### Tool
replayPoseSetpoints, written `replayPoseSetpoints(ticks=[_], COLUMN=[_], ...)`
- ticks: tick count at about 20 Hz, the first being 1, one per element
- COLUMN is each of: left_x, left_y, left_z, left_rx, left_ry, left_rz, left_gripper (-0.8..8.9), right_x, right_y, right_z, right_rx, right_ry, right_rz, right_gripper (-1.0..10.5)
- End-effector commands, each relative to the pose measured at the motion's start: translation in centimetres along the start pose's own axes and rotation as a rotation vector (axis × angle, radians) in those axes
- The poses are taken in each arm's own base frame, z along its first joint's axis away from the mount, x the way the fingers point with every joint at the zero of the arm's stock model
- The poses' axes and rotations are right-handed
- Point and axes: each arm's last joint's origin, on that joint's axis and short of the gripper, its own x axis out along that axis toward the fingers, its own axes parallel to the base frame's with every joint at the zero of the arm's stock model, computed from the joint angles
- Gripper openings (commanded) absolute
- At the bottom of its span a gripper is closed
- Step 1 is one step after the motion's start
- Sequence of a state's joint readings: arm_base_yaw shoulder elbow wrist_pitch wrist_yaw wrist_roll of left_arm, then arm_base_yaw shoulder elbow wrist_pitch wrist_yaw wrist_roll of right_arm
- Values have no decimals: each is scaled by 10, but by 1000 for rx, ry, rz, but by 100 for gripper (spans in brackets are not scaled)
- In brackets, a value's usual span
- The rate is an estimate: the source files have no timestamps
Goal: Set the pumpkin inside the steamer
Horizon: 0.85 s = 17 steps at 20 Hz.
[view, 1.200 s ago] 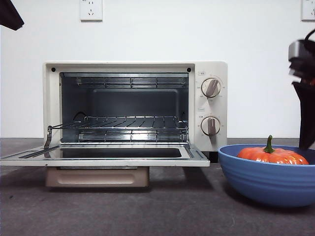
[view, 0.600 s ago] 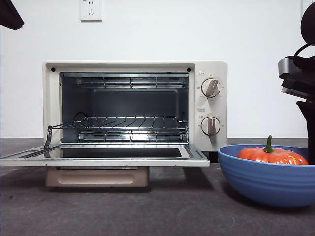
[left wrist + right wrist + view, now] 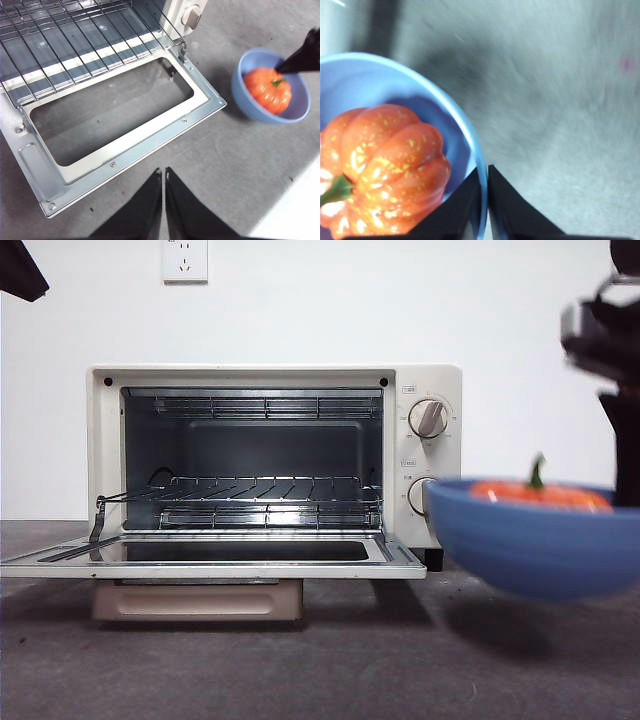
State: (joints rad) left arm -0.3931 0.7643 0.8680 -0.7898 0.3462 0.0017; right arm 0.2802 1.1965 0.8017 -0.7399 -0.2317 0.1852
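The pumpkin [image 3: 538, 492] sits in the blue bowl [image 3: 530, 550], stem up, and the bowl hangs blurred above the bench [image 3: 300, 660], its shadow below it, just beside the steamer [image 3: 275, 455]. My right pincer [image 3: 484, 172] is clenched on the bowl's rim, jaws pinched nearly together across the wall next to the pumpkin; that arm comes down dark at the side edge of the front view. The steamer's door [image 3: 210, 558] lies dropped open, wire rack [image 3: 260, 490] bare. My left pincer [image 3: 163, 172] hovers above the bench before the door, jaws pressed together, holding nothing.
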Motion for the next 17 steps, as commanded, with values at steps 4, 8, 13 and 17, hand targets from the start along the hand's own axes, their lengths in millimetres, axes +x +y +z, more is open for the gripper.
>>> replayPoseSetpoints(ticks=[4, 8, 13, 17], left_x=[0, 0, 0, 0], left_y=[-1, -1, -1, -1], left_z=[2, 2, 1, 1], left_rx=[10, 9, 9, 9], left_ry=[-4, -2, 0, 1], left_rz=[-4, -3, -3, -4], left_gripper=[14, 14, 14, 14], right_x=[-23, -22, -4, 9], right_y=[41, 71, 107, 138], right_z=[20, 41, 76, 97], right_rx=[-54, -78, -66, -48], right_ry=[-64, -72, -60, -72], right_rz=[64, 72, 61, 59], right_gripper=[10, 10, 10, 10])
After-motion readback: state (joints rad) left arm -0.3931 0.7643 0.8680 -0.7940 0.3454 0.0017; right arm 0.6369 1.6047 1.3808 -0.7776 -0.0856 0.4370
